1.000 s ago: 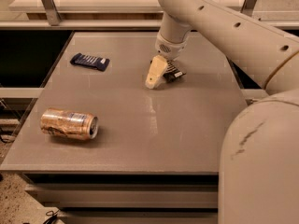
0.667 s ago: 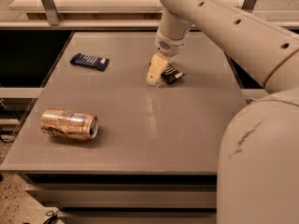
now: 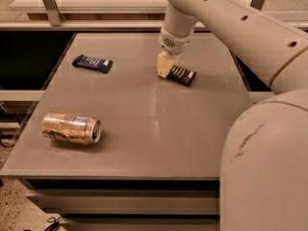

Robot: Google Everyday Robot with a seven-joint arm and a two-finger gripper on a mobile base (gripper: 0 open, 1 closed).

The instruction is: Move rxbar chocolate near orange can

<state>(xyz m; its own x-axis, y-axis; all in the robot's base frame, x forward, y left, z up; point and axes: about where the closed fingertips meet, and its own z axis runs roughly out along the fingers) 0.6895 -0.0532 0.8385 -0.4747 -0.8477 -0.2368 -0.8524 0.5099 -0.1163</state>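
The rxbar chocolate [image 3: 183, 75] is a small black wrapper with white lettering, lying flat on the grey table [image 3: 144, 114] right of the middle, towards the back. My gripper [image 3: 164, 67] hangs from the cream arm and is down at the bar's left end, touching or just over it. The orange can [image 3: 71, 127] is a shiny copper can with a pale label patch. It lies on its side near the front left of the table, far from the bar and the gripper.
A dark blue bar wrapper [image 3: 93, 63] with white lettering lies at the back left of the table. My large cream arm [image 3: 250, 42] reaches in from the right and covers the table's right front. A shelf with a metal post [image 3: 50, 6] stands behind the table.
My gripper has shifted slightly right and back, closer onto the left end of the rxbar chocolate. The can and the blue bar have not moved.
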